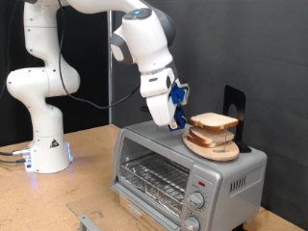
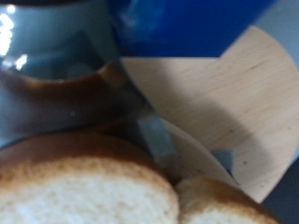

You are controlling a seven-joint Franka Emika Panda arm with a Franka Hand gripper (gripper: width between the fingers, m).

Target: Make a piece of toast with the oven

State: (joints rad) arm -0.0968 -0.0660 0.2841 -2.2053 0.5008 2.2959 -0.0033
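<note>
The silver toaster oven [image 1: 183, 178] stands on the table, its wire rack [image 1: 154, 178] showing at the front and its round knobs at the exterior view's right. On its top lies a round wooden plate [image 1: 219, 152] with a slice of toast [image 1: 214, 122] stacked over a second slice [image 1: 202, 139]. My gripper [image 1: 179, 119] hangs just left of the stack, touching or almost touching it, fingers pointing down. In the wrist view the toast [image 2: 75, 187] fills the foreground, with the plate [image 2: 229, 93] behind it and a blue finger [image 2: 177, 23] at the edge. No slice shows between the fingers.
A black upright stand [image 1: 234, 101] rises behind the plate on the oven top. The arm's white base [image 1: 43, 144] stands on the wooden table [image 1: 77, 197] at the exterior view's left, with cables beside it. A small grey metal part [image 1: 89, 221] lies at the table's front.
</note>
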